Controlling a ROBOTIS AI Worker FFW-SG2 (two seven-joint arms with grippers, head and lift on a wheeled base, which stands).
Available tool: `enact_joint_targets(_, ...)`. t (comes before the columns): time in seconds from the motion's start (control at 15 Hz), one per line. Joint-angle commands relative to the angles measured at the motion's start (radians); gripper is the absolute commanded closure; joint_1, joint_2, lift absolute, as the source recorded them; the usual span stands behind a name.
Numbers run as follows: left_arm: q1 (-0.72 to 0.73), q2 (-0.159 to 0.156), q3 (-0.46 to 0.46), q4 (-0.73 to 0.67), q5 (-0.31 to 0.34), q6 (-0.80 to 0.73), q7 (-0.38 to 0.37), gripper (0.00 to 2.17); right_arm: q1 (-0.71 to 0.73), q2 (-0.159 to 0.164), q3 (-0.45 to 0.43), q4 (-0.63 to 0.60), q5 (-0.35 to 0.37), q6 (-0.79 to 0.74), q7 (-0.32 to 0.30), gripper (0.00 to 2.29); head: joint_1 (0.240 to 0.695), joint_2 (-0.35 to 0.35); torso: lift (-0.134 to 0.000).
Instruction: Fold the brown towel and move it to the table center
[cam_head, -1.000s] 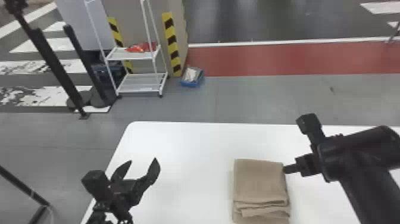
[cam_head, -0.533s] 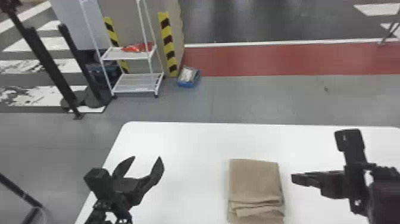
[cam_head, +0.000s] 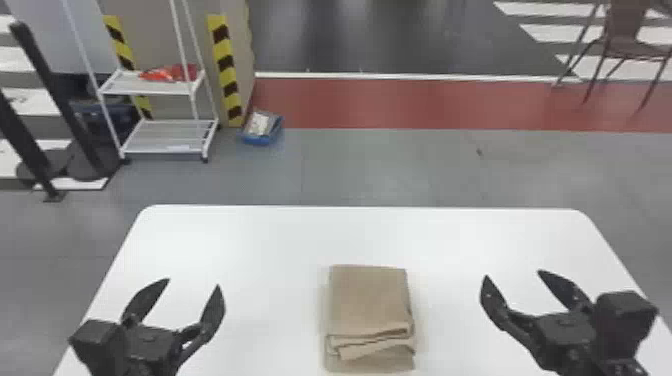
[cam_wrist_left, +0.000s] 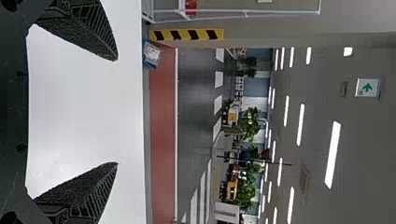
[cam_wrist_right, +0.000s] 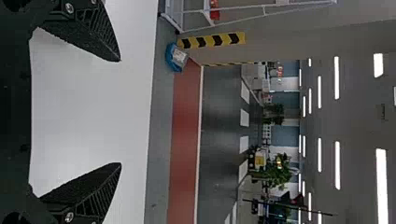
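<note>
Your white table (cam_head: 270, 240) has rounded far-left and far-right corners. Beyond its far edge you have a grey floor, a red strip (cam_head: 400, 102), a white shelf rack (cam_head: 165, 137) with something red on its upper shelf, a blue container (cam_head: 260, 140) and, off to the right, a brown chair (cam_head: 625, 47).

The brown towel (cam_head: 370, 300) lies folded between the table's left and right edges, in from the far edge. Your left gripper (cam_head: 194, 283) and right gripper (cam_head: 513, 274) flank it, touching neither side; the right one is the nearer. Both have their jaws released, fingers spread wide.

The table's near edge is cut off for you, as are the arms behind both grippers. At the towel's near end, layers overlap unevenly, and you can't make out how many there are.
</note>
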Motion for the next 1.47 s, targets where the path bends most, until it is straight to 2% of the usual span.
enact_joint_targets(0.0, 0.026, 0.0, 0.006, -0.02, -0.007, -0.004, 0.012, 0.08, 0.078, 0.001, -0.006, -0.005, -0.004, -0.117, -0.009, 0.07, 0.695, -0.034, 0.0)
enact_joint_targets(0.13, 0.04, 0.0, 0.009, -0.033, -0.029, -0.01, 0.037, 0.08, 0.14, 0.001, -0.002, -0.006, -0.01, -0.237, -0.018, 0.07, 0.695, -0.039, 0.0)
enact_joint_targets(0.27, 0.083, -0.001, 0.044, -0.069, -0.037, -0.013, 0.052, 0.08, 0.171, 0.001, 0.04, -0.006, -0.022, -0.262, -0.017, 0.07, 0.695, -0.031, 0.0)
enact_joint_targets(0.47, 0.114, -0.004, 0.052, -0.105, -0.037, -0.016, 0.057, 0.08, 0.228, 0.001, 0.052, -0.017, -0.031, -0.354, -0.017, 0.08, 0.695, 0.03, 0.0)
enact_joint_targets(0.93, 0.2, -0.015, 0.055, -0.163, -0.024, -0.077, 0.06, 0.08, 0.285, 0.001, 0.078, -0.015, -0.036, -0.436, -0.017, 0.08, 0.695, 0.058, 0.0)
enact_joint_targets(1.4, 0.244, -0.017, 0.07, -0.187, -0.012, -0.111, 0.065, 0.08, 0.326, 0.001, 0.09, -0.055, -0.036, -0.436, -0.017, 0.08, 0.695, 0.097, 0.0)
